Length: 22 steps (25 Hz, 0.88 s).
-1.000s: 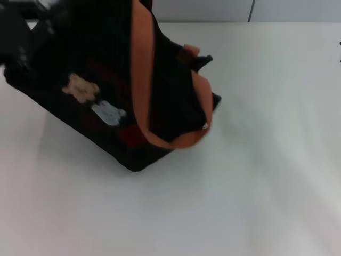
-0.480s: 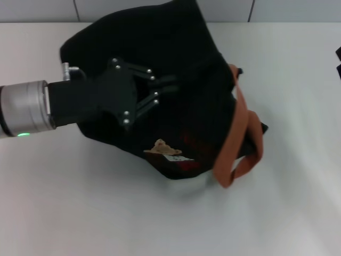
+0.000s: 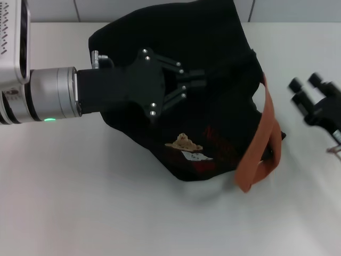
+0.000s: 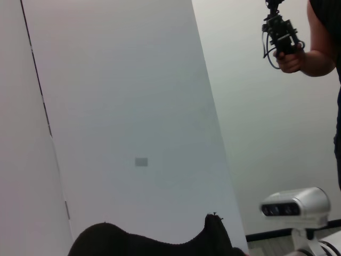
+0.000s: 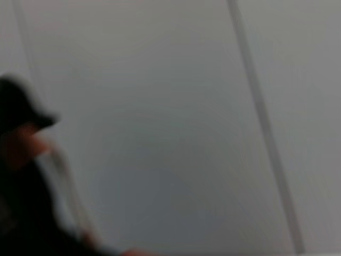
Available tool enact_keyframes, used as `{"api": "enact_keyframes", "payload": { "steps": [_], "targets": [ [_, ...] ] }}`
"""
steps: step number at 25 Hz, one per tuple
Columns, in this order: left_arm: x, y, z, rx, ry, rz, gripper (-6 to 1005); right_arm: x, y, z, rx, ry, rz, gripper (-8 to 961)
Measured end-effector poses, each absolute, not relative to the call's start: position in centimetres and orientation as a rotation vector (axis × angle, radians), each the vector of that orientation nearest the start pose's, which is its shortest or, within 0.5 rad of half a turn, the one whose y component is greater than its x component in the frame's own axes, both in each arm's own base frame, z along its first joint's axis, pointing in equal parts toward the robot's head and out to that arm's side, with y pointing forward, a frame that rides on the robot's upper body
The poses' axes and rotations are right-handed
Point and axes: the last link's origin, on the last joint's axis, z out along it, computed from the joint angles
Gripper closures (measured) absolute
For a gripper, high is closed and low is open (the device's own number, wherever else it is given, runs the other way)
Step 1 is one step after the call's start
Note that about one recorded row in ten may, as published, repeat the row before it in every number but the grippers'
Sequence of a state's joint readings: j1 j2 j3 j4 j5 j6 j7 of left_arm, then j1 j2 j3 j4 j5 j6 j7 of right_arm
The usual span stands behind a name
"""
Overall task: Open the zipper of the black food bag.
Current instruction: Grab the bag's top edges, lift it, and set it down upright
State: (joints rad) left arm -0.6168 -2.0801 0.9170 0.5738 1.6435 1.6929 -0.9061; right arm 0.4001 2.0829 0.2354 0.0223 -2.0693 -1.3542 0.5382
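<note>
The black food bag (image 3: pixel 213 122) is held up over the white table by my left gripper, its bear pictures (image 3: pixel 184 143) facing the front. One orange-brown strap (image 3: pixel 261 149) loops off its right end. My left gripper (image 3: pixel 200 81) reaches in from the left and holds the bag's upper side, its fingers pinched together on the black fabric. At the right edge my right gripper (image 3: pixel 306 85) hovers just beyond the strap, fingers apart and holding nothing. The zipper does not stand out against the black cloth. A dark hump of the bag (image 4: pixel 160 242) shows in the left wrist view.
The white table (image 3: pixel 106 213) runs wide in front of and to the right of the bag. A grey wall panel (image 3: pixel 160 8) stands behind it. In the left wrist view a person holding a hand controller (image 4: pixel 282 37) stands far off.
The bag and my left gripper have shifted to the right together. My right gripper has come into view at the right edge.
</note>
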Motion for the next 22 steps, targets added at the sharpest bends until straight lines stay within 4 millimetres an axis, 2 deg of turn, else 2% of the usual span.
{"api": "enact_keyframes", "payload": {
  "steps": [7, 16, 22],
  "targets": [
    [-18.2, 33.5, -1.4, -2.724, 0.229, -1.051, 921, 30.9, 27.6, -6.4, -2.126, 0.587, 0.887, 430],
    [-17.8, 33.5, -1.2, -2.708, 0.24, -1.095, 921, 26.7, 27.6, -10.4, -2.356, 0.528, 0.932, 429],
    [-18.5, 33.1, -1.2, -2.69, 0.234, -1.094, 925, 25.4, 28.2, -11.0, -2.378, 0.487, 0.948, 427]
  ]
}}
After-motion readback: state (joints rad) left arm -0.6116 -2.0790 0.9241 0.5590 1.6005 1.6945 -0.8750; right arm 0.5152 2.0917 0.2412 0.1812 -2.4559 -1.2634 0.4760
